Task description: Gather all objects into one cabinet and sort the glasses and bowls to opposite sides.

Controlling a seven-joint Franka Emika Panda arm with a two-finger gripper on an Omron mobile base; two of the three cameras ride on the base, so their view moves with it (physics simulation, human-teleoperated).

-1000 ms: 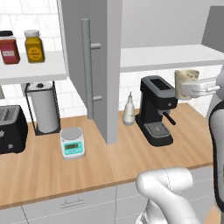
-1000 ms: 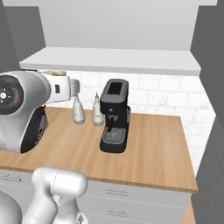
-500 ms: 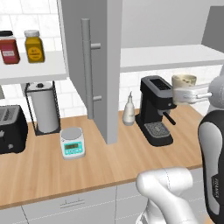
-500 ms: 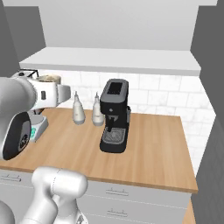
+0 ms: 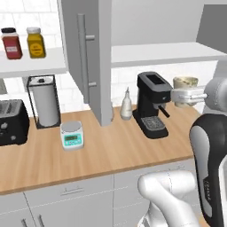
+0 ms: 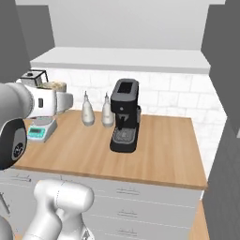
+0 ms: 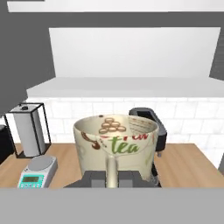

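Tool (image 7: 111, 176): closed on the handle of the beige mottled mug (image 7: 116, 144); in the hand view the two dark tips sit either side of the handle.
Beige mottled mug: upright, held in the air above the wooden surface (image 5: 115, 150), level with the top of the coffee machine (image 5: 152, 104). The left base view has it just right of the machine, at the end of the white hand; the right base view has it (image 6: 54, 86) left of the two bottles, mostly behind the arm.
Mug detail, hand view: green "tea" lettering and a stack of small round biscuits printed inside the rim; too small to read in the base views.
Cabinet shelf (image 5: 164, 52): long and white, above the coffee machine, higher than the mug; also seen in the right base view (image 6: 122, 60) and in the hand view (image 7: 127, 86).
Cabinet door (image 5: 88, 53): grey slab with a bar handle, swung open, edge toward the left base camera.
Coffee machine: black, standing on the surface below the shelf; in the hand view its top shows behind the mug.
Bottles: two pale ones (image 6: 87, 109), (image 6: 108, 111) side by side left of the machine in the right base view; the left base view shows a single one (image 5: 126, 105).
Kitchen scale (image 5: 71, 134): white with a teal display, on the surface left of the door; also in the hand view (image 7: 38, 171).
Paper towel roll (image 5: 44, 104): in a black wire holder against the wall.
Toaster (image 5: 12, 126): black, far left of the left base view.
Jars: red (image 5: 11, 43) and yellow (image 5: 36, 42), side by side on the open shelf at upper left.
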